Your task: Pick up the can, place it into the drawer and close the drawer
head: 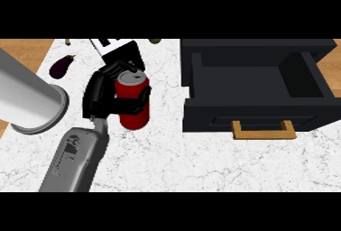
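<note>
At the far left a wide grey cylinder [30,101] lies tilted across the counter's [200,162] edge, with an eggplant [61,66] just behind it. Next comes the left hand [100,94], its black fingers and thumb curled round the red can [134,101], which stands upright on the white marbled counter, or perhaps just off it; the view from above does not settle that. Only 1 hand shows; the right hand is out of view. To the right, well apart from the can, the black drawer [256,85] stands pulled open, its wooden handle [264,131] facing the robot. The step in hand looks like the lift and carry: raise the can straight up, keep it upright, clear the drawer's near wall, then lower it into the open cavity before releasing.
</note>
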You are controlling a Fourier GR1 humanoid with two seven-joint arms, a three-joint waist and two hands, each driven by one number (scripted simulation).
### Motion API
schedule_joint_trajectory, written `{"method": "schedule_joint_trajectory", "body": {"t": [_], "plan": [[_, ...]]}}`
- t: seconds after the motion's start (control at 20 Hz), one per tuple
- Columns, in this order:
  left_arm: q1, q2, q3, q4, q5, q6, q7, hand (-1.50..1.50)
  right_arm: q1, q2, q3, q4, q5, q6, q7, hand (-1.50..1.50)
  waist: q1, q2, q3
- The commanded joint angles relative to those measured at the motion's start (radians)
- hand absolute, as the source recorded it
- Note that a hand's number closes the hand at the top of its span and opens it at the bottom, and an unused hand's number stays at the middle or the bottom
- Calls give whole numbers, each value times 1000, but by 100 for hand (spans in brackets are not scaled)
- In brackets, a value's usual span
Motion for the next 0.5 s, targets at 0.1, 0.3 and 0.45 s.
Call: {"method": "schedule_joint_trajectory", "body": {"t": [0.1, 0.3, 0.45], "plan": [[-131, -34, -57, -21, -50, 66, 147, 150, 5, 8, -1, 9, 10, -3, -17, -150, -3, 1, 0], [-254, -35, -77, 81, -32, 106, 131, 150, -44, 8, 0, 72, 28, -19, -41, -150, -4, 3, 0], [-375, -35, -150, 114, -50, 220, 192, 150, -13, -23, -33, -43, -44, 4, 74, -150, -13, 2, 0]]}}
